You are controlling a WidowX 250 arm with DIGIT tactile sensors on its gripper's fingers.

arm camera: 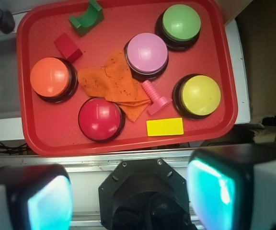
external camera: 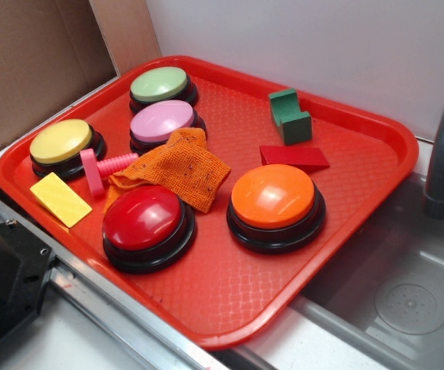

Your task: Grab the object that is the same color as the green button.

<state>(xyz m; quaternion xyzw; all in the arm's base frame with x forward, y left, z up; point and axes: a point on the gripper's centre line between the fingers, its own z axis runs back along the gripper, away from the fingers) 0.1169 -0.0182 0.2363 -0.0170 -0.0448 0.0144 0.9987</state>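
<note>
1. The counter (external camera: 68,343) is carrying a red tray (external camera: 230,308), which is keeping every item inside one raised rim beside a sink (external camera: 407,301).
2. Five big buttons are sitting on the tray; the green button (external camera: 159,83) is standing in a far corner, giving the colour to match.
3. An orange cloth (external camera: 177,168) is lying crumpled between the buttons.
4. The gripper (arm camera: 128,199) is hanging high above the tray's near edge, fingers spread wide and holding nothing, likely surveying before descending.
5. The green block (external camera: 289,116) is resting alone near the far rim, just beside a red wedge (external camera: 294,157), with open room around it for a grasp.
</note>
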